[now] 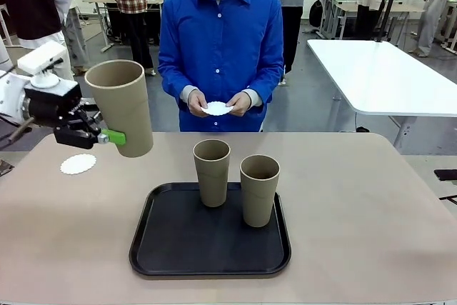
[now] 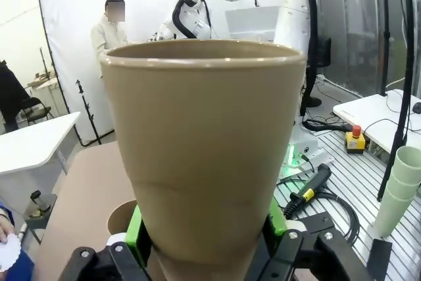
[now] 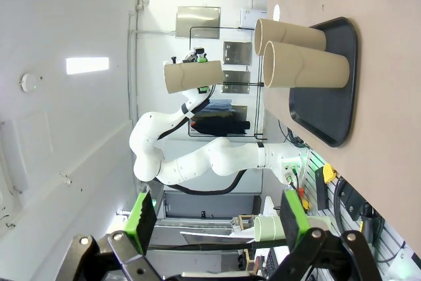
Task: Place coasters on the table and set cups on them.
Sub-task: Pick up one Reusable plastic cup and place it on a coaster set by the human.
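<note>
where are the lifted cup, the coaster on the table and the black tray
lifted cup (image 1: pixel 121 105), front view, middle of its side wall
coaster on the table (image 1: pixel 78 164), front view, centre of the doily
black tray (image 1: pixel 186 244), front view, bare floor in front of the two cups

Premises: an open-plan robotics laboratory.

- **Front view:** The beige bench (image 1: pixel 371 205) stands on a grey floor in a large hall. A white glossy table (image 1: pixel 385 76) stands near it. Further work tables (image 1: pixel 357 6) lie beyond, with people standing about them.
- **Left wrist view:** There is a yellow emergency-stop box (image 2: pixel 355 138) with a red button. Black cables (image 2: pixel 325 124) lie loose on slatted metal flooring (image 2: pixel 368 169). A white backdrop screen (image 2: pixel 72 24) closes off one side.
- **Right wrist view:** A white robot arm (image 3: pixel 217 156) is mounted at the bench edge.
</note>
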`<state>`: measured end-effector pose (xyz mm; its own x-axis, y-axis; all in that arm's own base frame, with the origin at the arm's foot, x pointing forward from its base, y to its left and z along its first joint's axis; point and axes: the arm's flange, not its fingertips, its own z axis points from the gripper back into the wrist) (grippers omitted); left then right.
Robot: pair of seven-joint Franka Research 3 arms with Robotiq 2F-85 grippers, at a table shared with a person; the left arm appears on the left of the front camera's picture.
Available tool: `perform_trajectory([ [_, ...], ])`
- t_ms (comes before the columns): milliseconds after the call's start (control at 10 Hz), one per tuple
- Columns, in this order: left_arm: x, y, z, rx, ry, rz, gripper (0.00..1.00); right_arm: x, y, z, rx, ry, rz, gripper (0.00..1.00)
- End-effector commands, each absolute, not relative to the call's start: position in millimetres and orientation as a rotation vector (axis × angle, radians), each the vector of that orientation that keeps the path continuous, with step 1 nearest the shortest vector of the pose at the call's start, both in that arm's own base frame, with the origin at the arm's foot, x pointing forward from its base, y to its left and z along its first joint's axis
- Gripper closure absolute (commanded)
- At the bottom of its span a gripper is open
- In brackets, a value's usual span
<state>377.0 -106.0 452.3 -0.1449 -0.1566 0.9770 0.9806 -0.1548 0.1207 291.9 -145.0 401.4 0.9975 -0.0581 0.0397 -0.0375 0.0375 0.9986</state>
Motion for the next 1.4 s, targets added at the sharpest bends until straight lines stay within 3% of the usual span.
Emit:
perform_trajectory([
  [0,380.3,-109.3,439.6,-1.136,-1.115,-1.504,0.76,292.6,-144.8,402.4,1.545,-0.082,-0.012,0.0],
  [100,380.3,-109.3,439.6,-1.136,-1.115,-1.504,0.76,292.6,-144.8,402.4,1.545,-0.082,-0.012,0.0],
  [200,376.5,-106.2,453.1,-1.119,-1.105,-1.49,0.17,292.6,-144.8,402.4,1.545,-0.082,-0.012,0.0],
  [500,422.0,-4.6,443.5,-0.993,-1.212,-1.374,0.17,292.6,-144.8,402.4,1.545,-0.082,-0.012,0.0],
  [900,439.1,133.6,449.4,-0.756,-1.265,-1.126,0.17,292.6,-144.8,402.4,1.545,-0.082,-0.012,0.0],
  [1200,443.2,160.7,442.4,-0.788,-1.275,-1.053,0.17,292.6,-144.8,402.4,1.545,-0.082,-0.012,0.0],
  [1300,435.4,169.3,443.4,-0.721,-1.267,-1.089,0.17,292.6,-144.8,402.4,1.545,-0.082,-0.012,0.0],
])
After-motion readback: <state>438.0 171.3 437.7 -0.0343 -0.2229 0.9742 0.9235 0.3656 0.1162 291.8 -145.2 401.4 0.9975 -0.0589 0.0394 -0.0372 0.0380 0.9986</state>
